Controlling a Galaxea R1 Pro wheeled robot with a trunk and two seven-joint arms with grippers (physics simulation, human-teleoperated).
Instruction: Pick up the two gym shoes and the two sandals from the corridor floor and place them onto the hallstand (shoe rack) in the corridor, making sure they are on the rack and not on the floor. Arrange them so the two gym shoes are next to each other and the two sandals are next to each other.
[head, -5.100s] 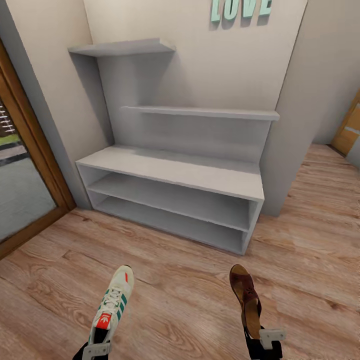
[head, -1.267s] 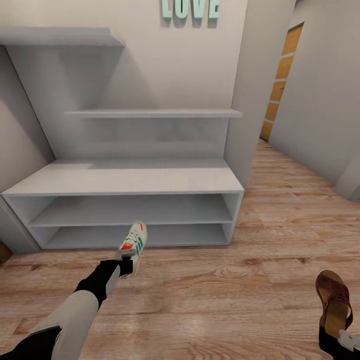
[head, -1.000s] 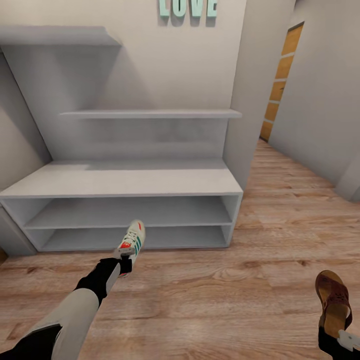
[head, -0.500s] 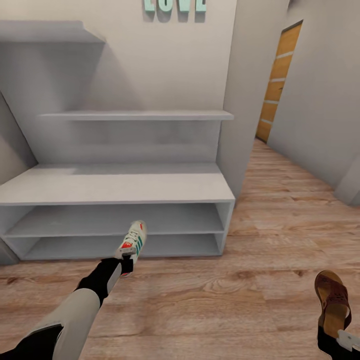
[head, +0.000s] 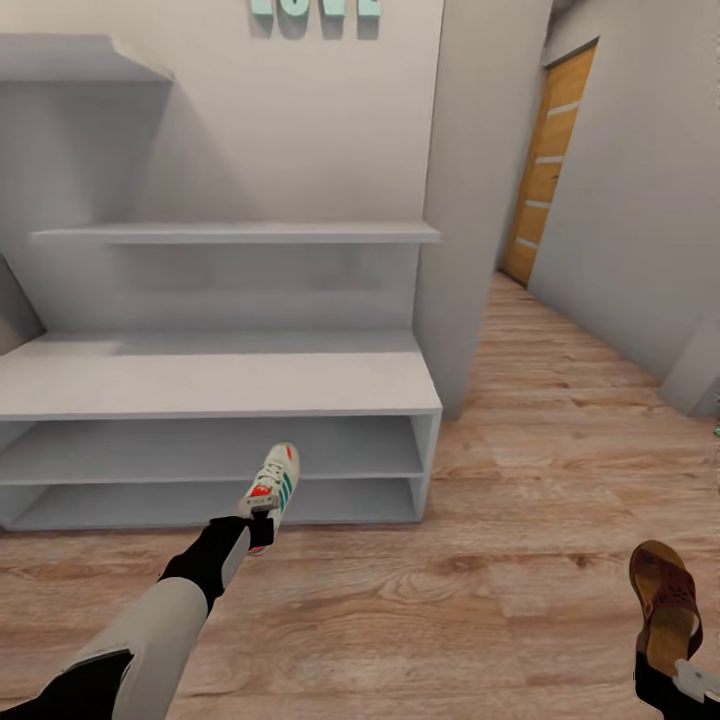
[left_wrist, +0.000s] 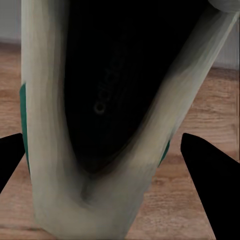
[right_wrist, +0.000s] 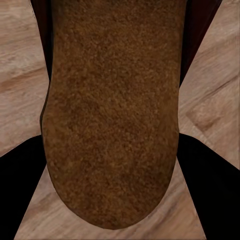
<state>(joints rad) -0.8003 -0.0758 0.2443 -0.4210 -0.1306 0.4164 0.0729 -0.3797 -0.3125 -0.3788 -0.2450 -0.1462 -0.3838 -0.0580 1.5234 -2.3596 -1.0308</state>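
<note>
My left gripper (head: 258, 520) is shut on the heel of a white gym shoe (head: 272, 483) with green stripes, held out low in front of the hallstand's (head: 220, 385) bottom shelf slots. The left wrist view looks into the gym shoe's dark opening (left_wrist: 110, 100), with the black fingers (left_wrist: 210, 175) on either side of its heel. At the lower right, my right gripper (head: 672, 668) is shut on the heel of a brown sandal (head: 664, 598), held above the corridor floor (head: 450, 600). The sandal's footbed (right_wrist: 115, 110) runs between the right fingers (right_wrist: 210, 195).
The pale grey hallstand has a broad low top, two open slots below and two staggered shelves (head: 230, 233) above. A wall pillar (head: 470, 200) stands just right of it. The corridor runs on to a wooden door (head: 545, 160) at the back right.
The whole view has swung right, so the hallstand sits further left in the picture. The left arm still holds the gym shoe out toward the low slots. The right arm with the sandal has stayed put.
</note>
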